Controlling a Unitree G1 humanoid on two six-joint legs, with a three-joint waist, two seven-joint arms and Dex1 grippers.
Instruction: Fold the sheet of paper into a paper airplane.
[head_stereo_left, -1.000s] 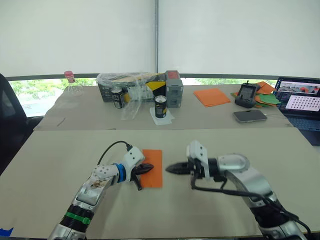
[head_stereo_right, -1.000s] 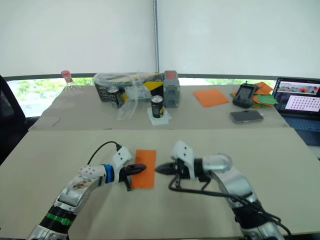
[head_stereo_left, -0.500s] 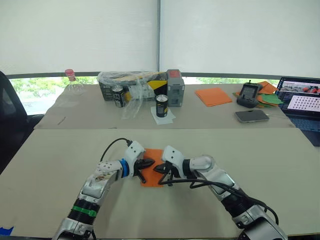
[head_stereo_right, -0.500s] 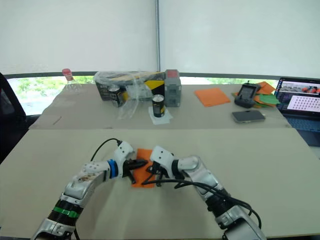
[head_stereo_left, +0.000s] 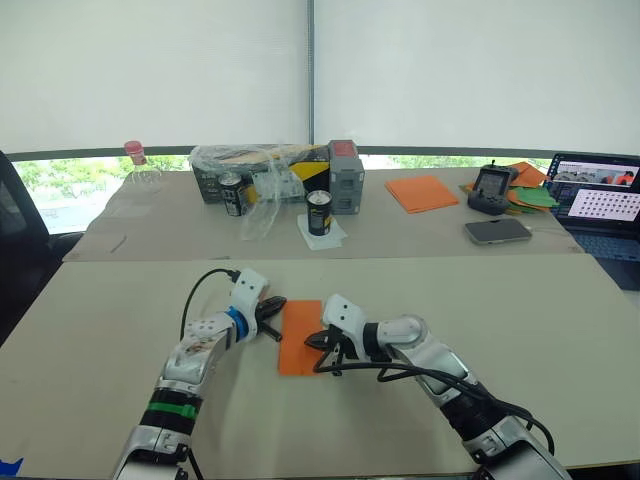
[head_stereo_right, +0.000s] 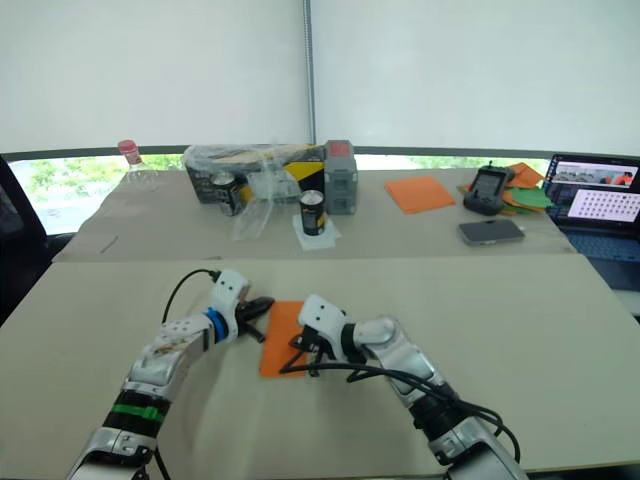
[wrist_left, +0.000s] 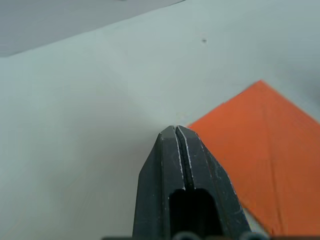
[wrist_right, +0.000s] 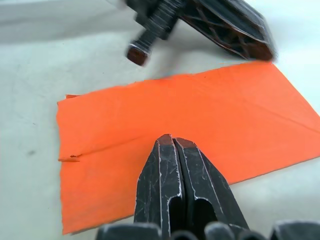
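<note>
From the left eye, the paper (head_stereo_left: 301, 337) is lying flat on the near table (head_stereo_left: 560, 330) as a plain rectangle, with no pointed nose or wings, so I judge the folding barely begun and nearly all of the airplane left to make. The left gripper (head_stereo_left: 272, 303) is reaching in low from the left, its tip just beside the paper's far left corner. The right gripper (head_stereo_left: 318, 341) is stretching in from the right, its tip resting over the paper's right half.

The right eye is showing the same layout, both forearms angling inward toward the paper.

In the left wrist view, the left gripper's fingers (wrist_left: 170, 165) are pressing together with nothing between them, over bare table just beside the paper's corner.

In the right wrist view, the right gripper's fingers (wrist_right: 197, 182) are likewise clenched empty, hovering over or pressing on the paper, where faint crease lines are showing.
</note>
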